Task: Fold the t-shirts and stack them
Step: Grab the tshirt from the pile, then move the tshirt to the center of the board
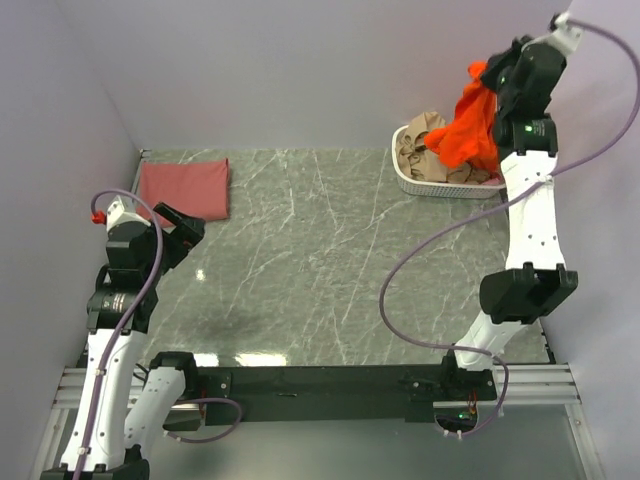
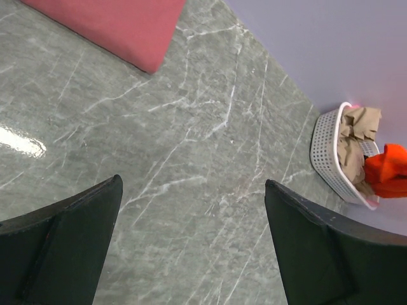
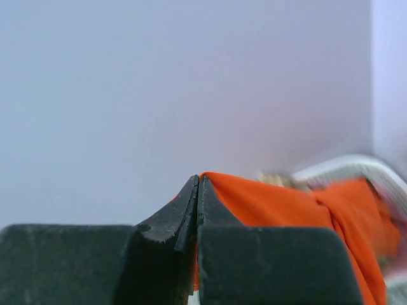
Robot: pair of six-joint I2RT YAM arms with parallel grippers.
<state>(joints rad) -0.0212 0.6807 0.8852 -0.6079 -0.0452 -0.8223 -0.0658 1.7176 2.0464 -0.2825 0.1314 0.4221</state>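
My right gripper (image 1: 487, 72) is raised high above the white basket (image 1: 412, 178) at the back right. It is shut on the bright orange-red t-shirt (image 1: 468, 130), which hangs from it down into the basket. In the right wrist view the jaws (image 3: 198, 181) are pressed together on the orange cloth (image 3: 280, 203). The dusty brick-red t-shirt (image 1: 184, 187) lies folded as a rectangle at the back left of the table, also in the left wrist view (image 2: 114, 25). My left gripper (image 1: 185, 228) is open and empty, just in front of the folded shirt.
The basket also holds tan cloth (image 1: 420, 140), seen in the left wrist view too (image 2: 356, 136). Lavender walls close in the table on the left, back and right. The grey marble tabletop (image 1: 320, 260) lies between the arms.
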